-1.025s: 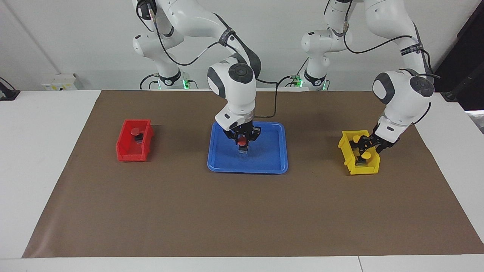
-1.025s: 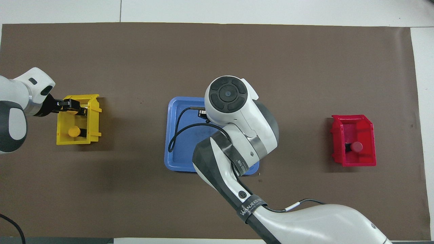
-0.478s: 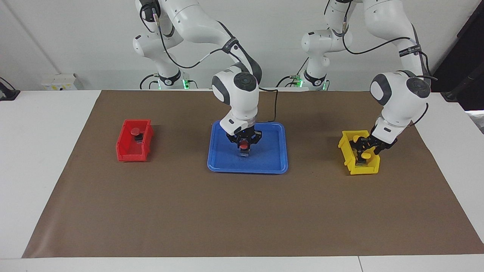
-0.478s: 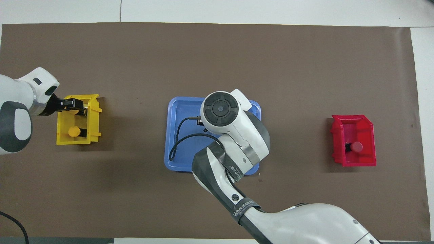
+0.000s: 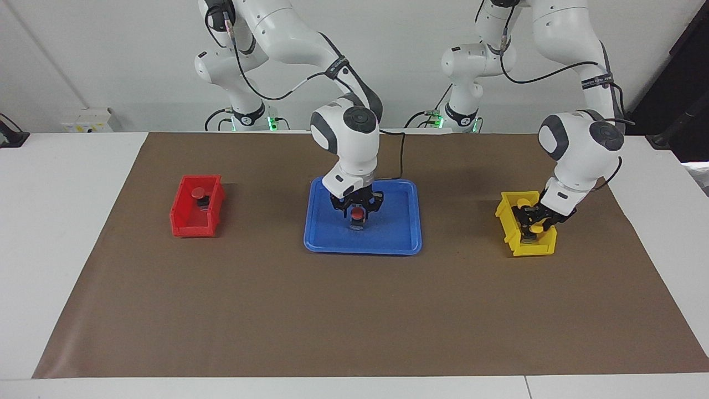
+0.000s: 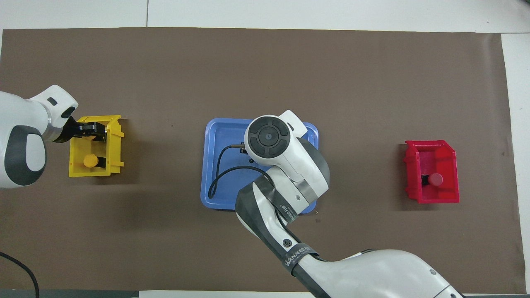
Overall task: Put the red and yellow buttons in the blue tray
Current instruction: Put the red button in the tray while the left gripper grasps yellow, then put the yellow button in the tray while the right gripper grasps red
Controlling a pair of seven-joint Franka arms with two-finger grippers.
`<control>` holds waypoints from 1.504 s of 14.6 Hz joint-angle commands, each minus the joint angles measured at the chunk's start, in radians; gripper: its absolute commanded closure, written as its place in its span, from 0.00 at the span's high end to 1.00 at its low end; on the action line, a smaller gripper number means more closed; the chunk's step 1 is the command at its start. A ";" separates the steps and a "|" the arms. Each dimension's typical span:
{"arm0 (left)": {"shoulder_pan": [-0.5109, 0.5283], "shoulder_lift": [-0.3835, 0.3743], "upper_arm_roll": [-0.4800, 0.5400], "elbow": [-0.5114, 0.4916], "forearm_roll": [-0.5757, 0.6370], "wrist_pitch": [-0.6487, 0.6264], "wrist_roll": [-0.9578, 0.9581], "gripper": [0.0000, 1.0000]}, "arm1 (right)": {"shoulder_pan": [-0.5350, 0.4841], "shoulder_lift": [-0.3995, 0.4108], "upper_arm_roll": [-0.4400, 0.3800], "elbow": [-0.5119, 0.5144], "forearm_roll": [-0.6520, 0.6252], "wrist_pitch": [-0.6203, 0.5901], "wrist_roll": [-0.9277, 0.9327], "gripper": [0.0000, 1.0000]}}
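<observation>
Right end effector [image 5: 357, 212]: I see it low over the blue tray [image 5: 393, 235], gripping a red button [image 5: 358, 213].
Left end effector [image 5: 533, 220]: I have it down in the yellow bin [image 5: 509, 221], around a yellow button [image 5: 533, 226].
Red bin [image 5: 185, 219]: holds one red-capped button [image 5: 198, 193].
Tabletop [image 5: 66, 221]: brown mat [image 5: 332, 310] under everything.

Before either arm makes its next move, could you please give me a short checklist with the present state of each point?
1. Right gripper over the blue tray, with a red button between its fingers: ok.
2. That red button resting on the tray floor: cannot tell.
3. Left gripper down inside the yellow bin, at a yellow button: ok.
4. Left gripper's grip secure: cannot tell.
5. Second red button waiting in the red bin: ok.
6. All buttons in the tray: not ok.
</observation>
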 commanded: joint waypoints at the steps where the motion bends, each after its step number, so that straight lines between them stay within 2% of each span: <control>1: -0.012 -0.005 0.010 0.062 -0.013 -0.085 -0.010 0.01 | -0.082 -0.119 0.000 0.000 -0.016 -0.080 -0.035 0.64; 3: -0.014 -0.014 0.010 0.201 -0.008 -0.301 -0.007 0.01 | -0.154 -0.258 0.000 -0.107 -0.015 -0.172 -0.160 0.64; 4: -0.020 -0.012 0.010 0.283 -0.008 -0.409 -0.008 0.01 | -0.213 -0.331 0.000 -0.193 -0.015 -0.175 -0.226 0.64; 6: -0.079 -0.012 0.008 0.380 -0.010 -0.517 -0.055 0.01 | -0.318 -0.475 0.000 -0.370 -0.004 -0.134 -0.406 0.64; 7: -0.127 -0.014 0.005 0.377 -0.010 -0.509 -0.139 0.01 | -0.373 -0.532 0.000 -0.434 0.002 -0.113 -0.490 0.64; 9: -0.236 -0.037 0.002 0.281 -0.014 -0.419 -0.259 0.01 | -0.487 -0.609 0.000 -0.529 0.004 -0.109 -0.673 0.64; 10: -0.302 -0.048 0.001 0.247 -0.020 -0.392 -0.298 0.01 | -0.551 -0.620 -0.002 -0.561 0.011 -0.099 -0.749 0.64; 12: -0.404 -0.039 0.001 0.239 -0.020 -0.373 -0.422 0.01 | -0.614 -0.629 -0.004 -0.583 0.014 -0.074 -0.851 0.65; 14: -0.503 -0.042 0.001 0.196 -0.022 -0.326 -0.521 0.01 | -0.704 -0.592 -0.004 -0.586 0.042 -0.065 -0.928 0.67; 16: -0.590 -0.037 0.001 0.159 -0.028 -0.261 -0.617 0.01 | -0.728 -0.578 -0.004 -0.623 0.074 -0.009 -0.997 0.66; 18: -0.656 -0.011 0.001 0.119 -0.039 -0.126 -0.689 0.01 | -0.728 -0.571 -0.004 -0.647 0.074 0.044 -1.002 0.64; 22: -0.680 0.038 0.001 0.130 -0.085 -0.008 -0.694 0.01 | -0.736 -0.529 -0.004 -0.649 0.074 0.085 -1.072 0.63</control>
